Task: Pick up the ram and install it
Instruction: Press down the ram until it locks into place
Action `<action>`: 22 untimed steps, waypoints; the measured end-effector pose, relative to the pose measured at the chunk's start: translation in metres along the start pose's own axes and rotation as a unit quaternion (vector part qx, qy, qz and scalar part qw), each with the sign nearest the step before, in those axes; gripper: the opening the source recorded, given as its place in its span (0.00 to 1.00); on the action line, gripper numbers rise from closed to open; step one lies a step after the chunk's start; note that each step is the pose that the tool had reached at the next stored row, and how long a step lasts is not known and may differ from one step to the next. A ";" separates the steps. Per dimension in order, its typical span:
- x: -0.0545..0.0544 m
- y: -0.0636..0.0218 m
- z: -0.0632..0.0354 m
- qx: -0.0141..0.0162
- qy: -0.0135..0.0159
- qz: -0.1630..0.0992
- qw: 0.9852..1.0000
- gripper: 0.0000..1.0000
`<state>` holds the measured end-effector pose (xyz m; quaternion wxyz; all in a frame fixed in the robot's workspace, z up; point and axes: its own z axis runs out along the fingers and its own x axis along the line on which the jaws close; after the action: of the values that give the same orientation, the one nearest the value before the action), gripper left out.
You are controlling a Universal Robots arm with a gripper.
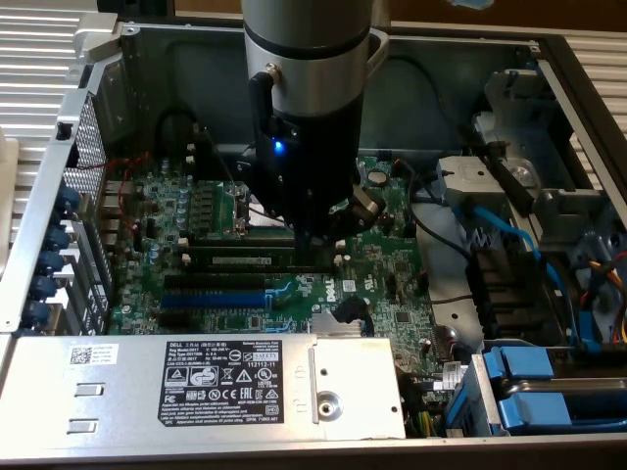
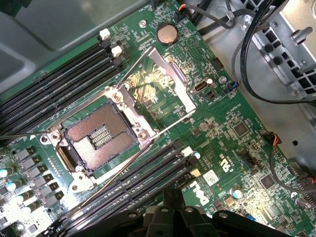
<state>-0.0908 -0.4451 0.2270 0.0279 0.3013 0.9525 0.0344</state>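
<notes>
An open computer case (image 1: 294, 44) lies flat, and we look down into it. Nearest in the exterior view is a silver metal box (image 1: 196, 382) with a white sticker. Beside it, on the exterior view's right, are blue plastic holders (image 1: 509, 377).

Past the silver box is the green main board (image 1: 392, 294). It has a blue slot (image 1: 211, 299) first, then long black slots (image 1: 211, 282). Just past those sits the ram (image 1: 240, 261), a thin green stick standing on its edge in a slot. I cannot tell if it is pushed all the way in.

The arm (image 1: 304, 59) comes straight down over the board. Its jaws are shut together and hold nothing. Their tip is at the end of the ram on the exterior view's right. I cannot tell if it touches the stick.

The ram looks light, stiff and easy to break. I think it is best held by its long flat sides, near the middle, not by the chips or the bottom edge.

Things are packed tight here. The other slots sit close beside the ram, so there is little room. Farther on is the open chip socket (image 2: 98, 136) with tiny pins that must not be bumped. A round silver battery (image 2: 166, 33) lies beyond it. Black and blue cables (image 1: 490, 220) run along the exterior view's right, well apart from the ram.
</notes>
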 end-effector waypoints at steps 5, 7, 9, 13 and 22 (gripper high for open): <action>0.000 0.0000 0.0001 0.000 0.000 0.000 1.000 0.11; 0.000 0.0001 0.0001 0.000 0.000 0.000 1.000 0.11; 0.000 0.0002 -0.0008 0.000 0.000 0.000 1.000 0.11; 0.000 0.0006 -0.0064 0.000 0.000 0.000 1.000 0.11; -0.001 0.0023 -0.0293 -0.001 -0.001 0.000 1.000 0.11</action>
<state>-0.0910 -0.4451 0.2564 0.0291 0.3013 0.9525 0.0349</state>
